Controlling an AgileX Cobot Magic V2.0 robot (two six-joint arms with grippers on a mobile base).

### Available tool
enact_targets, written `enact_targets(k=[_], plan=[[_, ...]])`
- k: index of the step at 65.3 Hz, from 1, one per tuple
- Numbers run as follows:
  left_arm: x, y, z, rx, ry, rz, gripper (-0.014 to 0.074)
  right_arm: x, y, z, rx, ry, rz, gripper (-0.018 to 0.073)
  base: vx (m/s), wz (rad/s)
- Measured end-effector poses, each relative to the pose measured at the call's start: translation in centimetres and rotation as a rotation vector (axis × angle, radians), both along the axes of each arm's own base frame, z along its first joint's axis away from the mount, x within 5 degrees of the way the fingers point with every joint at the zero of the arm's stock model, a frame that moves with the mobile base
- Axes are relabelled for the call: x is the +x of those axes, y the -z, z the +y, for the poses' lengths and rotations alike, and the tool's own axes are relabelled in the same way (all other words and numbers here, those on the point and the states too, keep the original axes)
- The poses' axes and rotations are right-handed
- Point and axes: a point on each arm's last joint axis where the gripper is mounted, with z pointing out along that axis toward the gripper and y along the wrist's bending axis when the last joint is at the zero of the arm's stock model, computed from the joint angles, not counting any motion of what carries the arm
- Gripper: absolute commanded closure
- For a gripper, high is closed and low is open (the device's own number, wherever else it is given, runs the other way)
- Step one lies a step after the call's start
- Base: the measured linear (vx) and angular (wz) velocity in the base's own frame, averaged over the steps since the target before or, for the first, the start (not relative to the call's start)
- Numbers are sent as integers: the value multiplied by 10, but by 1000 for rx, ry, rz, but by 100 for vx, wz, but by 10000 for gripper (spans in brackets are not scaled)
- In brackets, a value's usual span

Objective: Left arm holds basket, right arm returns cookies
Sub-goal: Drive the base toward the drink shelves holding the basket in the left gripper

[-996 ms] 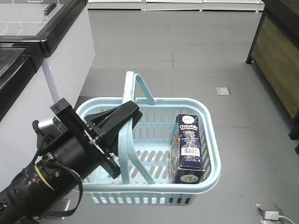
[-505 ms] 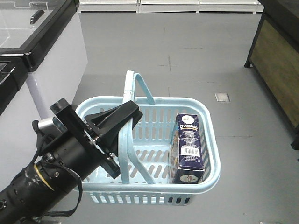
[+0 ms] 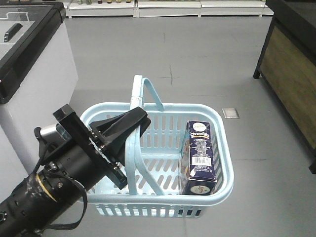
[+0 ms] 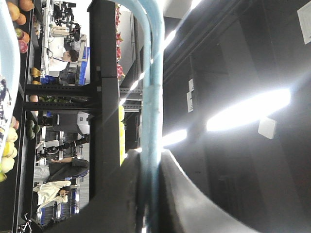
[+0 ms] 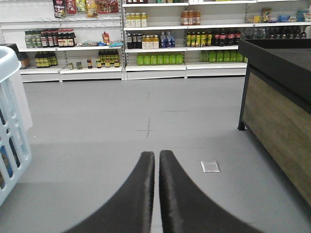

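Observation:
The light blue basket [image 3: 217,123] hangs above the grey floor in the front view. My left arm [image 3: 64,173] reaches in from the lower left. Its left gripper [image 3: 139,121] is shut on both hoop handles [image 3: 131,153], held together. In the left wrist view the handles run up from between the jaws of the left gripper [image 4: 149,162]. The cookies [image 3: 200,155], a dark navy carton, stand upright at the basket's right end. The right gripper [image 5: 157,155] is shut and empty, right of the basket [image 5: 9,126]. The right arm is out of view.
A white freezer cabinet with a black top [image 3: 34,64] stands at the left. A dark counter with a wooden side [image 3: 291,74] stands at the right. Shelves of bottles [image 5: 160,43] line the far wall. A metal floor plate [image 3: 229,113] lies past the basket.
The floor plate has slid down the view, the freezer has drifted out to the left and far shelves have appeared at the top. Basket, cookies and left arm keep their place in the picture.

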Motion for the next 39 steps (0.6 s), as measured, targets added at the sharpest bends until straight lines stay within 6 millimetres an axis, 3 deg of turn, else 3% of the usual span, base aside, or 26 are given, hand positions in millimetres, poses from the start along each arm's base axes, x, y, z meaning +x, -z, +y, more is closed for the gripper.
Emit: enact_targets(k=[39], plan=[[0,0,0,0,0,0,596,0,0,0,0,0,0,566,43,-1]])
